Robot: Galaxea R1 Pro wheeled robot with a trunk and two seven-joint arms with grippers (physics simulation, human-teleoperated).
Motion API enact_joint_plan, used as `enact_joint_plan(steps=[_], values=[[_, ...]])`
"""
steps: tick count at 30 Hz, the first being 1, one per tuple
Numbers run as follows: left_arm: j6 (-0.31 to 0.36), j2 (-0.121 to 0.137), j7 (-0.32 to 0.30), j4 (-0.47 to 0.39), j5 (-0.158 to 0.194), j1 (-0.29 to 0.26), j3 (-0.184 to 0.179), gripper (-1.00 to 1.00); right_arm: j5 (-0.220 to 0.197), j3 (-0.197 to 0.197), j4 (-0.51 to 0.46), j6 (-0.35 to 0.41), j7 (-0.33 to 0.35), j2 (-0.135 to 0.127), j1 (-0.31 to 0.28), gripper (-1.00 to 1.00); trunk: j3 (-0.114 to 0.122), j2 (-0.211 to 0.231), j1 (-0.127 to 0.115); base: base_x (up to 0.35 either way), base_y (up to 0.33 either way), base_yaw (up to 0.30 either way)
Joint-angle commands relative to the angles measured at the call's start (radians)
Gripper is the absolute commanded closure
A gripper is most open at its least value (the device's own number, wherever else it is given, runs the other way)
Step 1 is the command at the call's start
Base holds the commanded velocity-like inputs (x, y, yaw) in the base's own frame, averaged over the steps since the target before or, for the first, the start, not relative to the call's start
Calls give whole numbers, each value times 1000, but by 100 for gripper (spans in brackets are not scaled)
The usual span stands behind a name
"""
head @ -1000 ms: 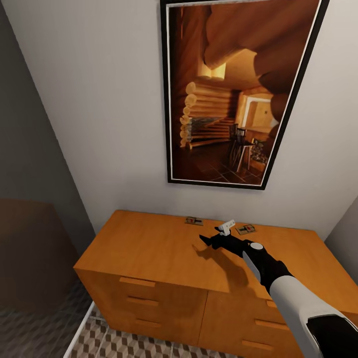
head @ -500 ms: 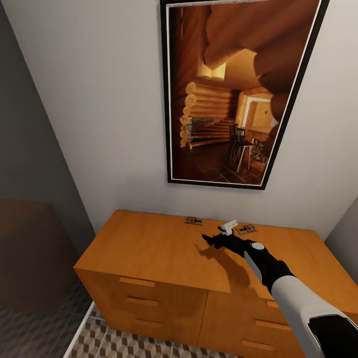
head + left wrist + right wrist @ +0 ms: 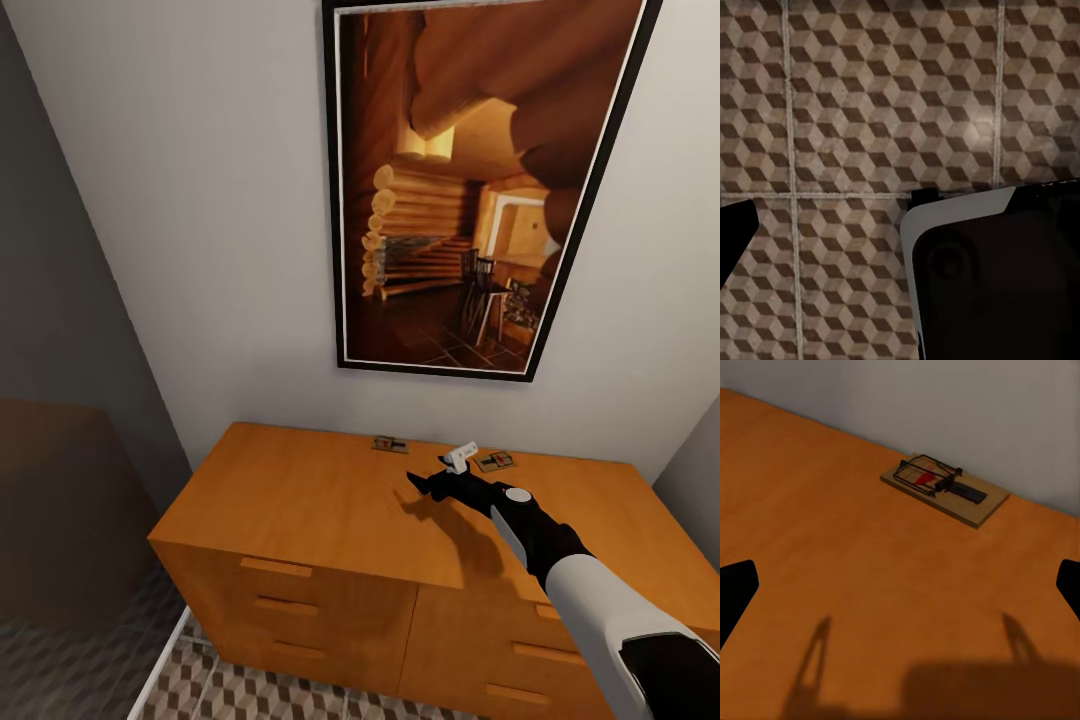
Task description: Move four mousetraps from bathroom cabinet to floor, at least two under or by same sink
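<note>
— Movement since a second ago? Barely any: the right end effector (image 3: 432, 477) has crept slightly away from the left mousetrap (image 3: 390, 443).
— Fingers spread wide, empty; both visible traps still sit on the cabinet (image 3: 300, 500), ungrasped.

Smooth matt orange wood cabinet (image 3: 330, 505), wooden mousetrap (image 3: 945, 489) with dark metal wire, matt patterned floor tiles (image 3: 877, 112)

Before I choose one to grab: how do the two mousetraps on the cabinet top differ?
The left mousetrap lies ahead of the right gripper, which points at it; the right mousetrap lies beside the wrist. Both rest flat on the cabinet, near the wall.
</note>
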Motion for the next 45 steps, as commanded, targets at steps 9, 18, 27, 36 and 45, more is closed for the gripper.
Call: enact_joint_plan(steps=[9,18,27,36,45], values=[[-6,-1,-4,4,9,-2,-8,-100,-4,8,1,-4,-1,0,-1,-100,-2,-2,1,0,0,0],[-6,-1,-5,4,9,-2,-8,-100,-4,8,1,-4,-2,1,-1,-100,-2,-2,1,55,0,0],[-6,-1,-5,4,8,-2,-8,-100,-4,8,1,-4,-1,1,-1,-100,-2,-2,1,57,0,0],[-6,-1,-5,4,8,-2,-8,-100,-4,8,1,-4,-1,1,-1,-100,-2,-2,1,4,0,0],[-6,-1,-5,4,8,-2,-8,-100,-4,8,1,-4,-1,1,-1,-100,-2,-2,1,0,0,0]])
